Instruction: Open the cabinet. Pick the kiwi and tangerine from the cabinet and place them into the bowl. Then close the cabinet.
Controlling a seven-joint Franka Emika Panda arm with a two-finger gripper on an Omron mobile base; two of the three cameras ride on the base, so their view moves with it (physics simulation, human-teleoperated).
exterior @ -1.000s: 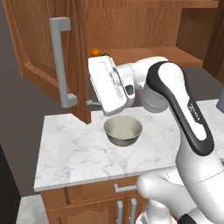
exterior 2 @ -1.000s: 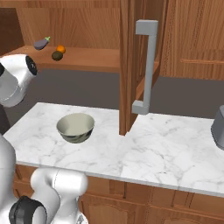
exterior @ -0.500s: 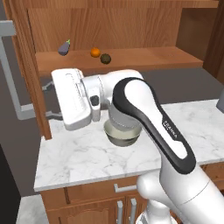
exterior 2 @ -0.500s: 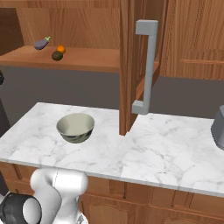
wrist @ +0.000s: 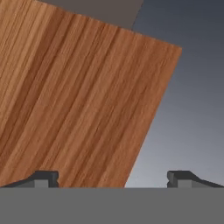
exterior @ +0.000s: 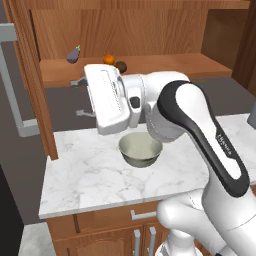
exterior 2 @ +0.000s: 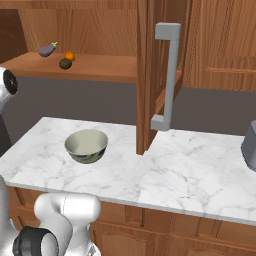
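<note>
The cabinet stands open, its left door swung wide and its right door edge-on. On its shelf the orange tangerine sits beside the dark brown kiwi. The grey-beige bowl rests on the marble counter with nothing in it. My gripper hangs open and holds nothing, below the shelf's front edge and left of the bowl, pointing toward the left door. In the hand view the gripper faces that door's wood panel.
A purple eggplant lies on the shelf left of the fruits. The right door's long grey handle juts over the counter. A grey appliance stands at the counter's right end. Lower cabinets run beneath.
The left door swung wide open over the last second. My hand went left with it, then came back right and a little up, away from the door.
</note>
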